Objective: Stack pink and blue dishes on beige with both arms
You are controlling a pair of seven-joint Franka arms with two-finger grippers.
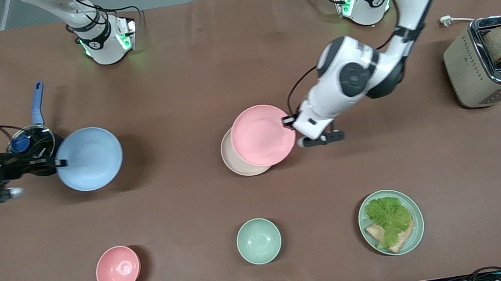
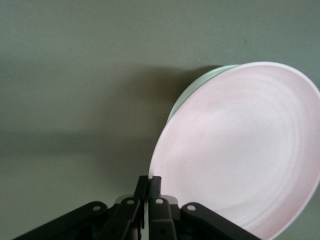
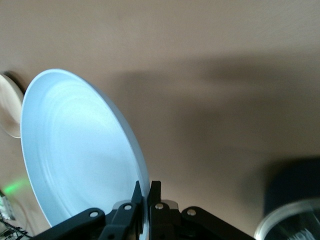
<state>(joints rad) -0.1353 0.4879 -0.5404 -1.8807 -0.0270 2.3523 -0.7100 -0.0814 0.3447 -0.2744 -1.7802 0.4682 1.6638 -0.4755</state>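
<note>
Left jaws [image 1: 288, 121] clamping pink plate [image 1: 263, 135] over beige plate [image 1: 240, 165], right jaws [image 1: 61, 162] clamping blue plate [image 1: 89, 158]

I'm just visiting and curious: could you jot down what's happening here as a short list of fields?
left tool: shut on pink plate, held over beige plate
right tool: shut on blue plate, held beside the pan
stack: neither plate released on beige yet
</note>
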